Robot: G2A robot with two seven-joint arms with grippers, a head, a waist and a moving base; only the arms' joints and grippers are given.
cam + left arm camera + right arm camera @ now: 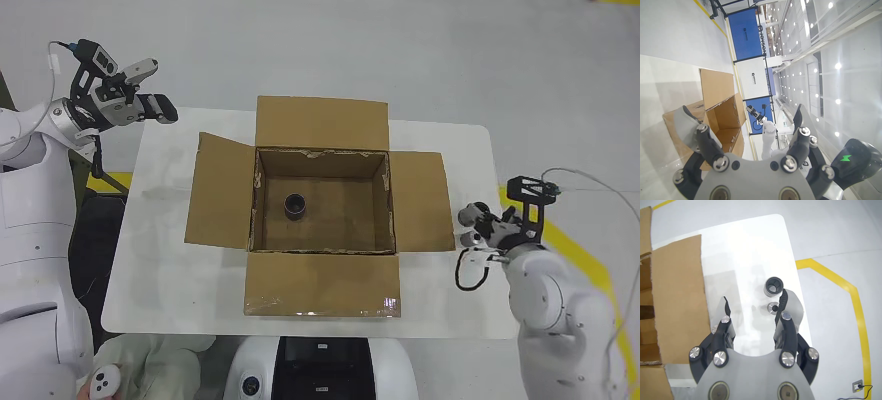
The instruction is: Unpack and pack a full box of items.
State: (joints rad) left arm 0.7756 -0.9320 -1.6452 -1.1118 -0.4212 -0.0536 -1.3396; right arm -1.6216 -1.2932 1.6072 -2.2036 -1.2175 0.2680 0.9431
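Note:
An open cardboard box (322, 297) stands mid-table with all its flaps folded out. A small dark cylinder (295, 207) lies on its floor. My right gripper (754, 295) hangs open over the bare table beside the box's right flap (677, 285); in the top view the right gripper (468, 226) is just off that flap. Just past its fingertips stand a silver sleeve with a dark bore (773, 289) and a smaller silver piece with a black knob (772, 308). My left gripper (742, 108) is open and holds nothing, raised beyond the table's far left corner (152, 88) and facing the box (719, 113).
The white table (150, 260) has bare strips left and right of the box. Its right edge (797, 275) runs close behind the two metal pieces. Yellow floor tape (853, 289) lies beyond it. The other arm (768, 130) shows far off past the box.

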